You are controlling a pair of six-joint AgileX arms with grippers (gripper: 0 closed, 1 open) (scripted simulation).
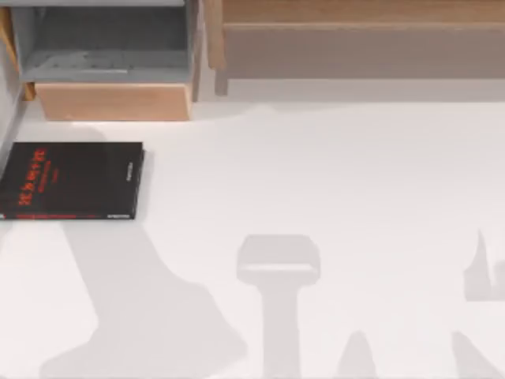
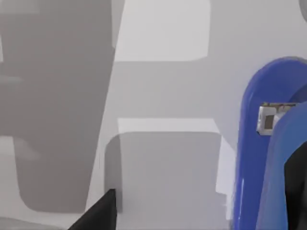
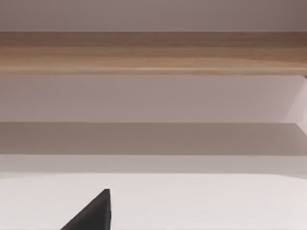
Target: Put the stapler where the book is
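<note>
Evidently my left end effector [image 2: 201, 218] was open beside the stapler [image 2: 259, 143], long axis upright in the left wrist frame; the book [image 1: 71, 180] lay flat at the top frame's left, nearer this arm.

The book [image 1: 69, 180] lies flat at the left side of the white table [image 1: 331, 181] in the top view, and its black cover carries the only lettering in sight. A red title stands near one short edge of the cover, with a smaller red line just beside it, and a small pale mark sits close to the spine. All of it is too blurred to read, so no word, brand or number can be made out.
</note>
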